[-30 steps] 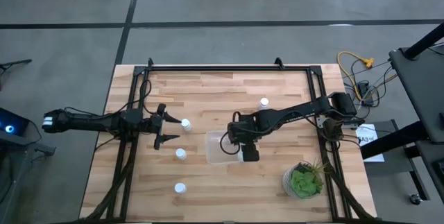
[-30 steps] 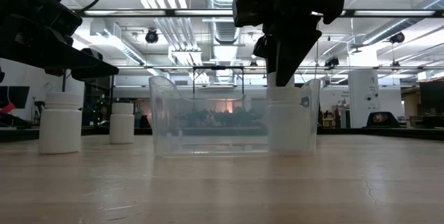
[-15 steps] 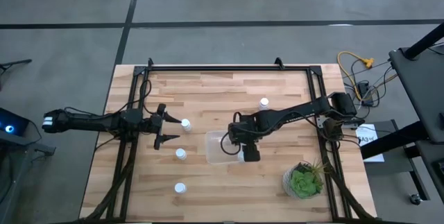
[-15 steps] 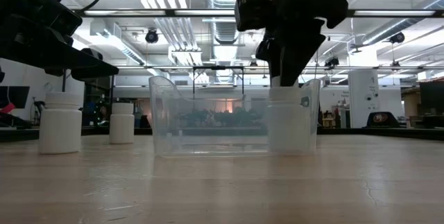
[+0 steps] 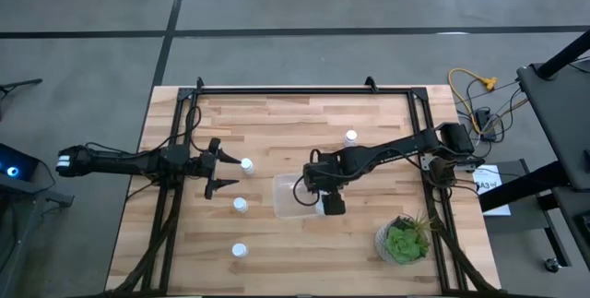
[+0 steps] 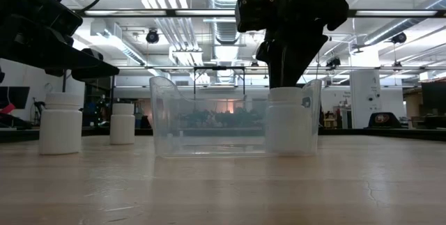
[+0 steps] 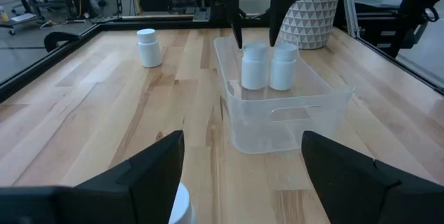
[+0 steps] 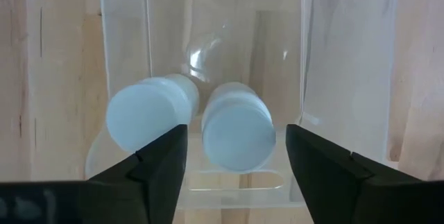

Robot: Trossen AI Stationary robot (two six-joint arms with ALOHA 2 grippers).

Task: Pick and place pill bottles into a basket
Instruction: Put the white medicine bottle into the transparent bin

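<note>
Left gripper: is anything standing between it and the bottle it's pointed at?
Nothing visible does. The left gripper is open and the nearest pill bottle stands just ahead of it on bare table. The basket lies farther off, where the right gripper hangs over two bottles.

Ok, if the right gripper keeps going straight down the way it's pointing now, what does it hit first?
Probably the pill bottle standing directly below the right gripper, inside the basket. Its open fingers straddle that cap; a second bottle stands just beside it. How far above the cap they are is unclear.
</note>
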